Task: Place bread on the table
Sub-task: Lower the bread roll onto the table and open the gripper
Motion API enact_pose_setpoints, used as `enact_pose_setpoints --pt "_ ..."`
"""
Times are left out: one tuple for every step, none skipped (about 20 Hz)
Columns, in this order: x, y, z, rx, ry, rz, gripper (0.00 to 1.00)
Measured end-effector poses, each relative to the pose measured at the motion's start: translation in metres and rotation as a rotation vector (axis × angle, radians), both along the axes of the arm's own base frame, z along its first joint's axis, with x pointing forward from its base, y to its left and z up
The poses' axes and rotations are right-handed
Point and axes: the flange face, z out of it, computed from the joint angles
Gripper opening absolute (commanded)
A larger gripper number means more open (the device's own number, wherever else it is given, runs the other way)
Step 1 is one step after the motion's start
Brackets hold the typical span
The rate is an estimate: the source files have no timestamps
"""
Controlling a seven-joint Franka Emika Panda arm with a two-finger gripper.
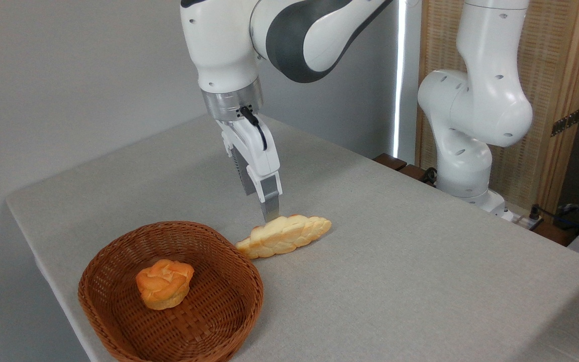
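Observation:
The bread [284, 235], a long pale golden braided loaf, lies on the grey-beige table [420, 261] just right of the basket rim, its left tip almost touching the rim. My gripper [260, 206] hangs straight down just above the loaf's back edge. The near finger [270, 201] ends right at the top of the loaf, and the other finger shows darker behind it, higher and to the left. The jaws stand apart and nothing is held between them.
A brown wicker basket [118, 306] sits at the table's front left corner with a small round orange bun [165, 283] inside. The arm's white base [465, 171] stands past the table's far right edge. The table's left edge runs close beside the basket.

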Motion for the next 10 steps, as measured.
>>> enact_pose_setpoints --pt "0.0 0.0 0.001 -0.003 0.0 0.006 1.0" --pt "0.0 0.0 0.002 -0.006 -0.002 0.011 1.0" --pt "0.0 0.0 0.003 -0.007 -0.003 0.013 1.0" --pt "0.001 0.002 0.005 -0.008 -0.008 0.016 1.0" --pt "0.002 0.002 0.007 -0.009 -0.012 0.018 1.0" --pt "0.004 0.004 0.011 -0.012 -0.021 0.022 1.0" --pt "0.005 0.004 0.014 -0.013 -0.026 0.023 1.0" --pt "0.006 0.005 0.017 -0.014 -0.034 0.025 1.0" --pt "0.007 0.006 0.019 -0.015 -0.037 0.026 1.0" --pt "0.008 0.006 0.021 -0.016 -0.042 0.025 1.0"
